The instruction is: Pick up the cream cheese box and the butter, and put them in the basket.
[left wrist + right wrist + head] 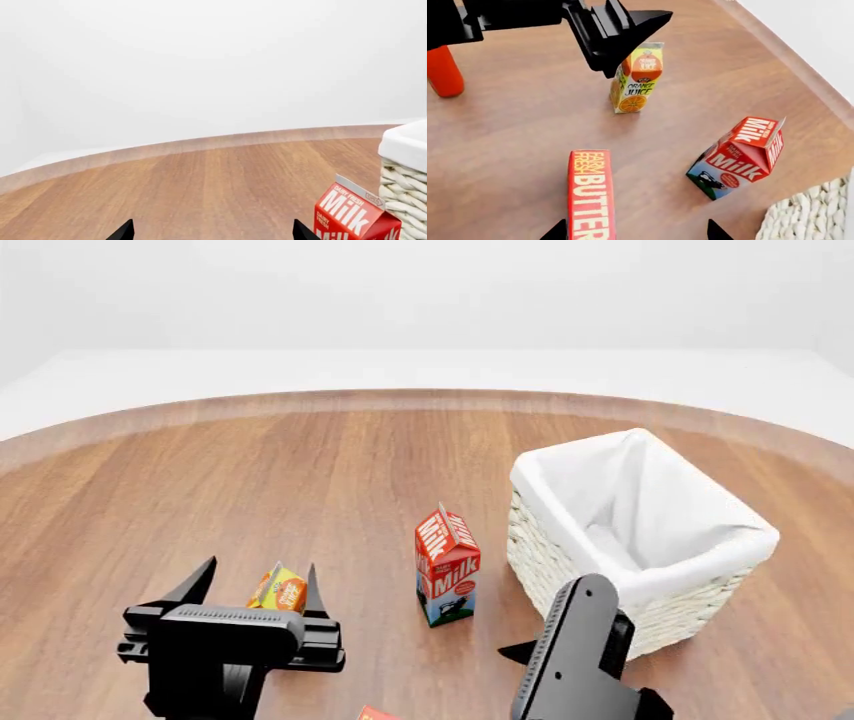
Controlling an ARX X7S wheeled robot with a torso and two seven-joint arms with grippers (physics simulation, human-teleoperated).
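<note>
Right claw (pixel 634 232) hangs wide open and empty right over the butter (pixel 591 195) — not yet lined up to grab. Left claw (pixel 254 585) open too (holding nothing). Basket (pixel 707 550) is empty; cream cheese box isn't in view.

Round wood-grain table (pixel 267 480), paler rim; plain white walls (pixel 427 290) & floor; even light.

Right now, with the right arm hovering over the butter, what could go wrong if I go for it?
1. The butter lies near the left tip of the open right gripper, not centred; closing now could push it aside.
2. The milk carton stands close by, next to the basket; carrying the butter across could knock it over.
3. The left gripper, jaws open, hangs by the orange juice carton and could tip it.
</note>
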